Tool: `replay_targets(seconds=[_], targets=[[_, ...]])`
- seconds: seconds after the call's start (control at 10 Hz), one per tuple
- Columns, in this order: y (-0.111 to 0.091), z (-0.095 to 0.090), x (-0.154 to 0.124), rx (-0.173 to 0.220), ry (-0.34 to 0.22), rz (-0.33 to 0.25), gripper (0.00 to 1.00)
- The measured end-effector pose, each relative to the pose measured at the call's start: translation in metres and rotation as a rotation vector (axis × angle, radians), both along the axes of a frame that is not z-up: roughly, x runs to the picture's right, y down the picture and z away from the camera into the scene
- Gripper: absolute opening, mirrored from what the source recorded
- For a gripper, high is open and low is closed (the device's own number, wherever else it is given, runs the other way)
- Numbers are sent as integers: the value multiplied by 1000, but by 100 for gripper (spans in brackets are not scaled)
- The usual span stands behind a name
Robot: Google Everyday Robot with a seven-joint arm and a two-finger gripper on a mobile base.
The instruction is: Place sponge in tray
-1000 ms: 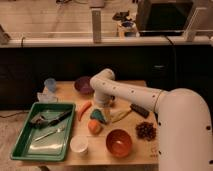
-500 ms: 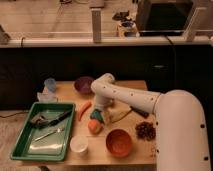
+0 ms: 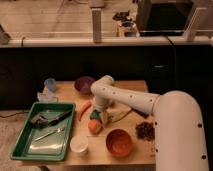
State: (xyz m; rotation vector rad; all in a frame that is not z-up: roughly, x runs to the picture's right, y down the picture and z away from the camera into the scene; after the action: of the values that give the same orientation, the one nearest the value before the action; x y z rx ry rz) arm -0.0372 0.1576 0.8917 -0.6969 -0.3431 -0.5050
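White robot arm (image 3: 131, 100) bent low over wooden counter (image 3: 95, 156); pincer (image 3: 98, 111) at small teal-green sponge (image 3: 94, 115).
Forearm angled down; pincer's grip cannot be told; sponge just beside round orange fruit (image 3: 94, 127), outside shallow bright-green plastic tray (image 3: 22, 143).

Frame centre: white arm's gripper (image 3: 100, 110) at teal sponge (image 3: 94, 116), orange fruit (image 3: 94, 127) below. Lower left: bright-green tray (image 3: 49, 148). Lower centre: orange-red bowl (image 3: 119, 143).
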Motion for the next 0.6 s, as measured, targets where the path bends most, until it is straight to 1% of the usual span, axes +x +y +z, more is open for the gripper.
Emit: replay_targets(seconds=[0.1,0.2,0.3,0.4,0.6], targets=[[-1,0,0,5,-11,-1,23],[-3,0,-1,10,-16,-3,16],[-8,-4,-1,18,-23,-1,6],[-16,-9,1,28,-26,1,0],[-33,-27,1,39,-34,-15,0]])
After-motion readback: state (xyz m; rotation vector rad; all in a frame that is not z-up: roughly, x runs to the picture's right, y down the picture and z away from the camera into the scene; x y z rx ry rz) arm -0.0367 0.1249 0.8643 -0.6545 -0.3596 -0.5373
